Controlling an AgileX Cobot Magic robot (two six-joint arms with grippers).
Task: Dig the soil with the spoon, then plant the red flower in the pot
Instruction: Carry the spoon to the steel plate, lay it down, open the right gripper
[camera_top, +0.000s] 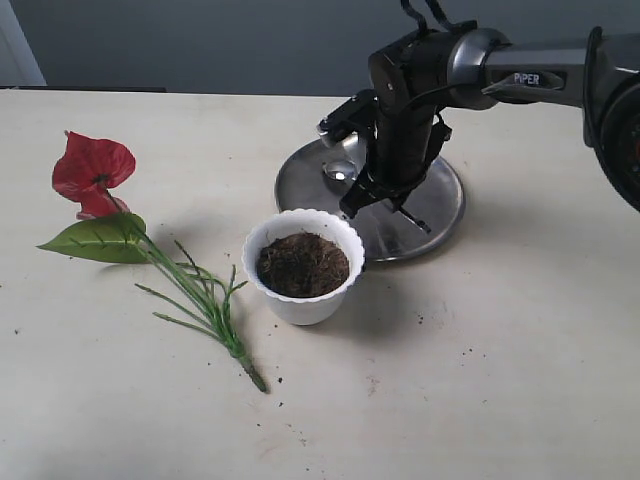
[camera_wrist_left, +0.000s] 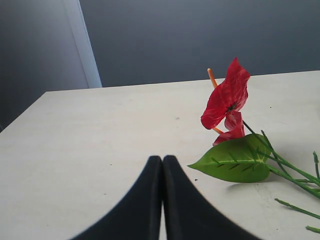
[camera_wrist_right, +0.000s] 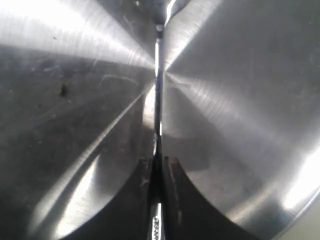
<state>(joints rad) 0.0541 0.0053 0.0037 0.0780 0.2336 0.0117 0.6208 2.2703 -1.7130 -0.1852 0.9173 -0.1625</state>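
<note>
The white scalloped pot (camera_top: 300, 300) stands mid-table with dark crumbly soil (camera_top: 303, 264) in it. Left of it the red flower (camera_top: 92, 168) lies flat on the table, its green leaf (camera_top: 95, 238) pointing away from the pot and its stems (camera_top: 205, 298) running toward the front. My right gripper (camera_top: 378, 200) hangs low over the steel plate (camera_top: 440, 195), shut on the thin silver spoon (camera_top: 339, 170). In the right wrist view the spoon (camera_wrist_right: 157, 100) runs edge-on out from between the fingers of that gripper (camera_wrist_right: 159, 161). My left gripper (camera_wrist_left: 162, 159) is shut on nothing, well above the table and away from the flower (camera_wrist_left: 227, 97).
The round steel plate (camera_wrist_right: 240, 115) lies directly behind the pot, touching or nearly touching its rim. Specks of soil (camera_top: 372, 382) are scattered on the beige table (camera_top: 500, 400) in front of the pot. The left arm is out of the exterior view.
</note>
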